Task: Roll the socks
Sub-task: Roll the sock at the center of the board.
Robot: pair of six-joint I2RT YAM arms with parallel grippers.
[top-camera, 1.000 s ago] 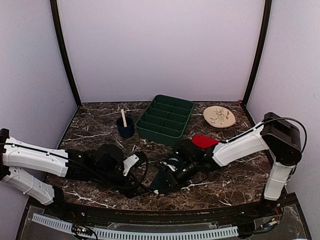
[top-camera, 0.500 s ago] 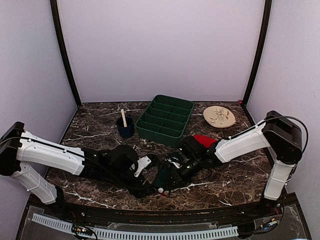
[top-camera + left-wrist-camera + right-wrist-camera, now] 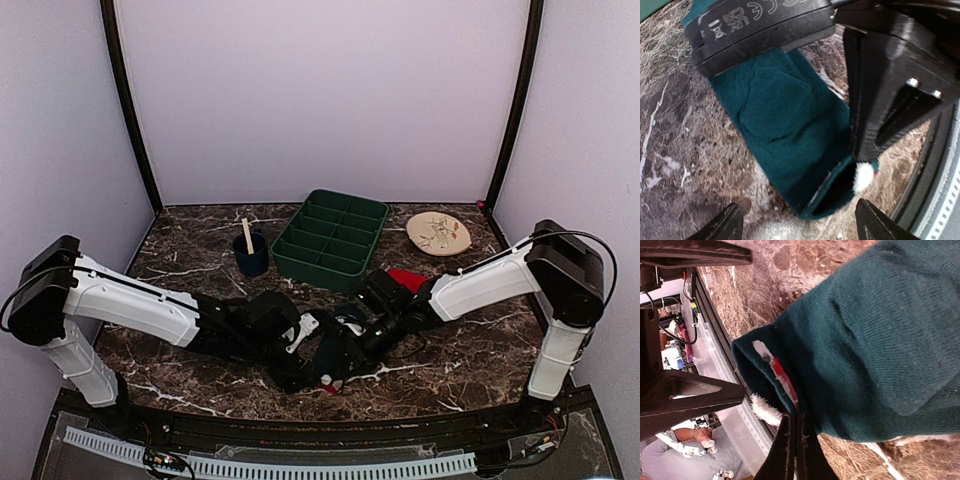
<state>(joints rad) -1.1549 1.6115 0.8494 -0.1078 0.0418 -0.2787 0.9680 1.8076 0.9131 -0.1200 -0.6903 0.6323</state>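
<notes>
The dark teal sock [image 3: 785,125] lies flat on the marble near the front edge, and its open cuff [image 3: 840,192] shows a white tuft and a red strip inside. My right gripper [image 3: 795,432] is shut, pinching the cuff edge of this teal sock [image 3: 870,335]. My left gripper [image 3: 800,227] stands open just in front of the cuff, one fingertip on each side and not touching it. From above, the two grippers meet over the teal sock [image 3: 337,352]. The red sock [image 3: 406,279] lies behind the right arm, partly hidden.
At the back, a green compartment tray [image 3: 332,238] sits between a dark blue cup holding a wooden stick [image 3: 250,254] and a round plate [image 3: 438,232]. The table's black front rail [image 3: 330,425] runs close in front of the grippers.
My left arm has swung right and forward, bringing its open gripper up to the teal sock's cuff. The right gripper stays shut on the sock and has shifted slightly.
</notes>
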